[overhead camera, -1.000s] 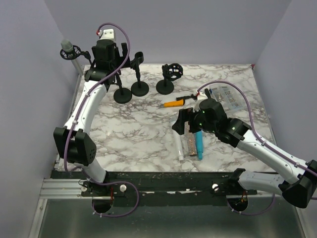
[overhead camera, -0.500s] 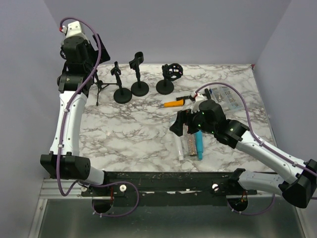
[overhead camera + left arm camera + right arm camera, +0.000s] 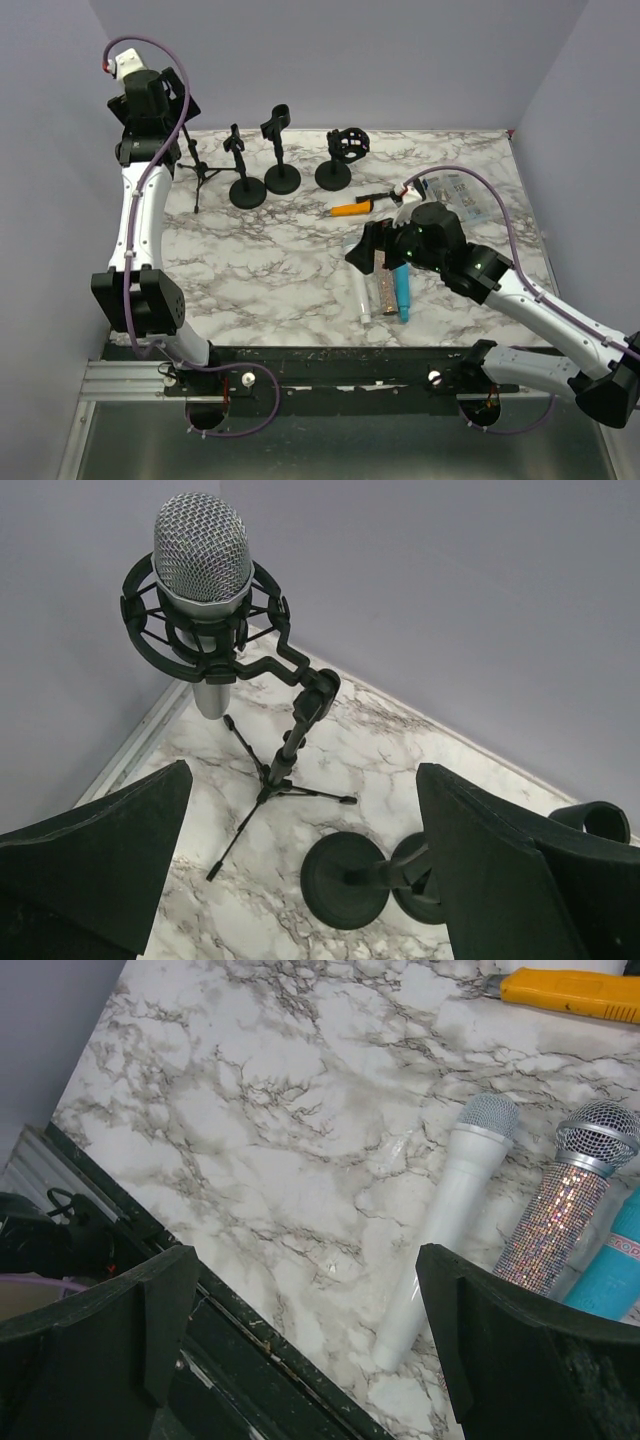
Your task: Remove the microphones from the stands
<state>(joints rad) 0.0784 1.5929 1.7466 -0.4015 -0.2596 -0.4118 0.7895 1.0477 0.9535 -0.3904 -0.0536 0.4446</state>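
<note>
Now, progress: early by the look of it; none of the removal itself is done.
Left claw (image 3: 303, 800): fingers spread wide and holding nothing, raised over the far left corner of the table (image 3: 280, 270).
Microphone (image 3: 202, 555): silver-headed, seated upright in the black ring cradle (image 3: 205, 625) on top of the tripod stand (image 3: 285, 755); it is ahead of the left claw, off toward its left finger, and apart from both fingers.
Right claw (image 3: 305, 1260): fingers also spread and empty, hanging over the table; a white mic (image 3: 445, 1220) and a glittery mic (image 3: 560, 1215) lie loose just ahead, toward its right finger.
Done: the left claw faces the stand, which reads as the approach.
Left to do: closing in on the microphone, clamping on its body and lifting it up out of the cradle, probably without tipping the light tripod.
</note>
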